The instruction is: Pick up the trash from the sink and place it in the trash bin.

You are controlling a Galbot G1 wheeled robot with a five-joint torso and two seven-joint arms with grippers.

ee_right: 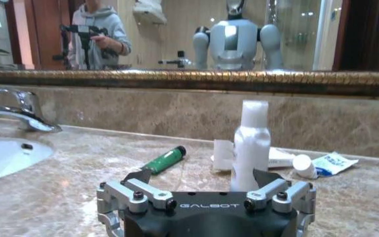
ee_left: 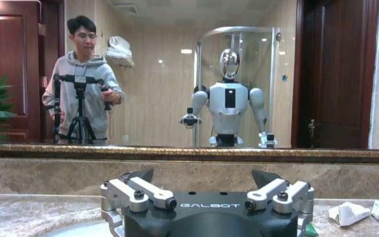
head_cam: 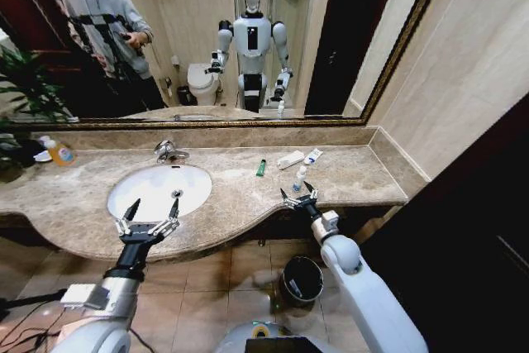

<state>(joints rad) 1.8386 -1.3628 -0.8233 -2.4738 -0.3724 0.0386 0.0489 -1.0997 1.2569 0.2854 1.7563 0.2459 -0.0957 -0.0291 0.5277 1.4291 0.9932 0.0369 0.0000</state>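
The trash lies on the marble counter right of the white sink, none inside the basin: a green stick, a white flat tube, a blue-and-white tube and a small upright bottle. My right gripper is open just in front of that bottle, which stands close ahead of its fingers. The green stick and blue-and-white tube lie beyond. My left gripper hovers open over the sink's front rim. The dark trash bin stands on the floor below the counter.
A chrome faucet rises behind the basin. A yellow-orange bottle sits at the counter's far left by a plant. A gold-framed mirror backs the counter. A wall closes the right end, and cables lie on the tiled floor at the left.
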